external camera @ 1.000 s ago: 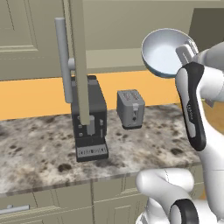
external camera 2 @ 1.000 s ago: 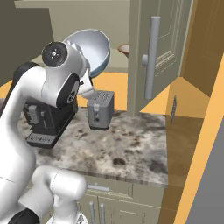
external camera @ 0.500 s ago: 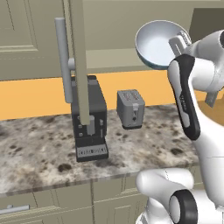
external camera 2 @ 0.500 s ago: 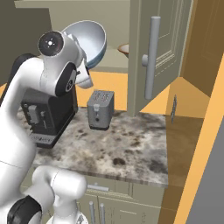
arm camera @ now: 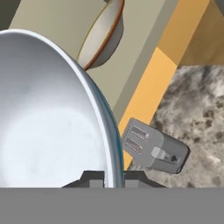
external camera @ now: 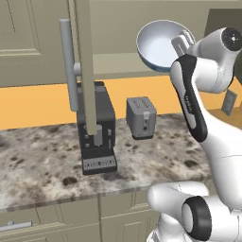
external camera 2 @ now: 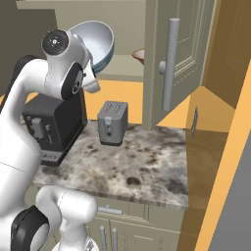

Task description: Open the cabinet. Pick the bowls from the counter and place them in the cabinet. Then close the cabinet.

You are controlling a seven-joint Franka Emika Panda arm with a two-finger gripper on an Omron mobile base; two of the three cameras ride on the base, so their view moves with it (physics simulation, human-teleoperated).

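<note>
My gripper [external camera: 181,41] is shut on the rim of the white and pale-blue bowl [external camera: 159,43], which hangs tilted high above the counter [external camera: 42,163], in front of the open cabinet [external camera: 118,60]. From the hand camera, the bowl [arm camera: 48,122] fills the left side, its rim pinched in the gripper [arm camera: 114,177]. The tan bowl [arm camera: 104,34] rests on the cabinet shelf beyond it; from the right base camera it [external camera 2: 138,54] peeks past the open right door [external camera 2: 184,54]. The left door [external camera: 85,66] stands edge-on, handle [external camera: 68,66] beside it.
A grey toaster [external camera: 141,117] stands on the counter below the held bowl. A black coffee machine [external camera: 97,132] sits to its left, under the left door. Drawers [external camera: 28,226] run below the counter's front edge. The counter [external camera 2: 147,166] ends at a side wall on the right.
The gripper has carried the white and pale-blue bowl up and toward the cabinet opening. The toaster, coffee machine and doors have not moved.
</note>
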